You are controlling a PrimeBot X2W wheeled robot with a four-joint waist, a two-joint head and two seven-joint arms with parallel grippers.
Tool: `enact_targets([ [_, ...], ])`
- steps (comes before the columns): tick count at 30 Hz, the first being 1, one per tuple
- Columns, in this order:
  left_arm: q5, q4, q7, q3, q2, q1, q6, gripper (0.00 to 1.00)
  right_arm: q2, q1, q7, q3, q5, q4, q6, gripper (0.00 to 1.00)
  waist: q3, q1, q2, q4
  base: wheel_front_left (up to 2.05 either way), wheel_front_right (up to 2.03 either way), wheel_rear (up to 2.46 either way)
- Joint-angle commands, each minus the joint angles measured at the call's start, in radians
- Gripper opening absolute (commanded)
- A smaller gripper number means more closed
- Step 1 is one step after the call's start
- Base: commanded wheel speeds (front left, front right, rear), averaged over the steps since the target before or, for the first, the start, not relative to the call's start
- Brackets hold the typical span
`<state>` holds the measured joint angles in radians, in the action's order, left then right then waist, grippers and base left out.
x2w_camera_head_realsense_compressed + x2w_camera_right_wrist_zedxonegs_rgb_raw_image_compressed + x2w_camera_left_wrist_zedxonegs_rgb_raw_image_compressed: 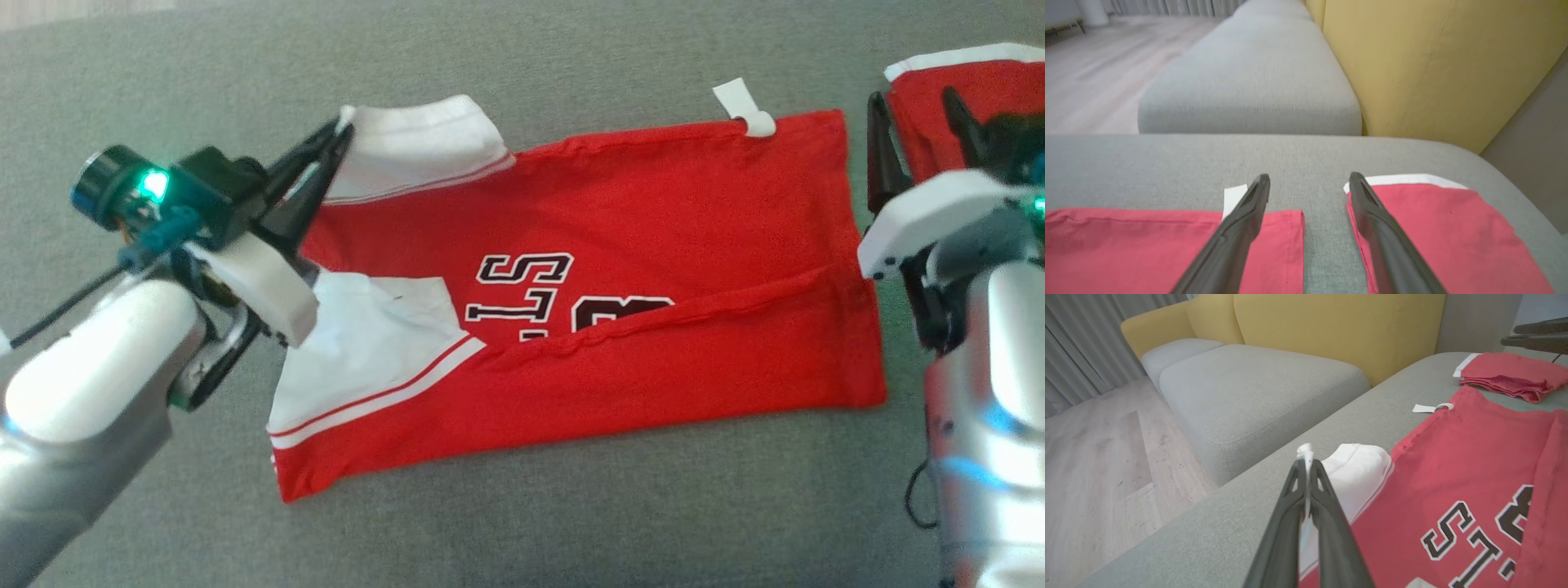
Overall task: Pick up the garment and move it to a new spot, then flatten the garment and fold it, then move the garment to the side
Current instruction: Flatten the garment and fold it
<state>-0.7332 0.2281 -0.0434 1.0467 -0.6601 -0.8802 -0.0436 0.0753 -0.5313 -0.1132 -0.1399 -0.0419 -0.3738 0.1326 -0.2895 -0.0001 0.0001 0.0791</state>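
The red jersey [653,245] lies flat, its near edge folded over, on the grey cushion [522,523]. The left gripper [341,131] is pinched tight on its far white sleeve [424,139]. The right gripper [914,106] stands wide apart and empty at the hem, beside 1 folded red garment [980,90]. A white tag [744,106] juts from the far edge. Beyond: yellow sofa back [1331,330], wood floor [1094,457], grey curtains [1077,347].

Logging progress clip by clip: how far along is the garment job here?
Done: the red jersey lies flat on the grey cushion, its near long edge folded over. In hand: the left gripper, jaws shut, pinches the white sleeve; the right gripper hangs open beside the hem. Left: the remaining folds, then moving it aside.
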Motion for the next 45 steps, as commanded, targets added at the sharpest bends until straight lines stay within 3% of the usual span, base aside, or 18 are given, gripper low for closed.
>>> enact_targets([
  [1, 0.012, -0.038, 0.006, -0.035, -0.049, -0.029, -0.011, 0.00, 0.023, -0.050, -0.030, 0.028, -0.013, 0.002, -0.002, 1.00, -0.010, 0.0001, -0.0001, -0.013, 0.00, 0.00, 0.00],
  [8, 0.021, -0.119, 0.027, -0.028, -0.049, -0.038, -0.030, 0.00, 0.084, -0.190, -0.172, 0.053, -0.028, -0.229, -0.002, 1.00, -0.055, 0.0001, -0.0001, -0.057, 0.00, 0.00, 0.00],
  [20, 0.026, -0.130, 0.029, -0.032, -0.034, -0.075, -0.031, 0.00, 0.124, -0.315, -0.199, 0.040, -0.099, -0.500, -0.002, 1.00, -0.105, 0.0001, -0.0001, -0.098, 0.00, 0.00, 0.00],
  [21, 0.026, -0.127, 0.029, -0.032, -0.034, -0.077, -0.030, 0.00, 0.125, -0.322, -0.200, 0.044, -0.103, -0.519, -0.002, 0.60, -0.106, 0.0001, -0.0001, -0.098, 0.00, 0.00, 0.00],
  [22, 0.026, -0.123, 0.030, -0.033, -0.034, -0.078, -0.031, 0.00, 0.125, -0.330, -0.196, 0.049, -0.107, -0.534, -0.002, 0.00, -0.106, 0.0001, -0.0001, -0.098, 0.00, 0.00, 0.00],
  [32, -0.029, -0.036, 0.026, -0.089, -0.041, -0.110, -0.041, 0.00, 0.096, -0.437, -0.036, 0.077, -0.013, -0.582, -0.002, 0.00, -0.097, 0.0001, -0.0001, -0.071, 0.00, 0.00, 0.00],
  [37, -0.036, 0.051, 0.025, -0.121, -0.037, -0.183, -0.025, 0.00, 0.082, -0.519, -0.012, 0.096, 0.066, -0.602, -0.002, 0.00, -0.111, 0.0001, -0.0001, -0.041, 0.00, 0.00, 0.00],
  [45, 0.031, 0.231, -0.024, -0.128, -0.009, -0.327, 0.004, 0.00, 0.047, -0.640, 0.095, 0.151, 0.172, -0.599, -0.002, 0.00, -0.141, 0.0001, -0.0001, 0.002, 0.00, 0.00, 0.00],
])
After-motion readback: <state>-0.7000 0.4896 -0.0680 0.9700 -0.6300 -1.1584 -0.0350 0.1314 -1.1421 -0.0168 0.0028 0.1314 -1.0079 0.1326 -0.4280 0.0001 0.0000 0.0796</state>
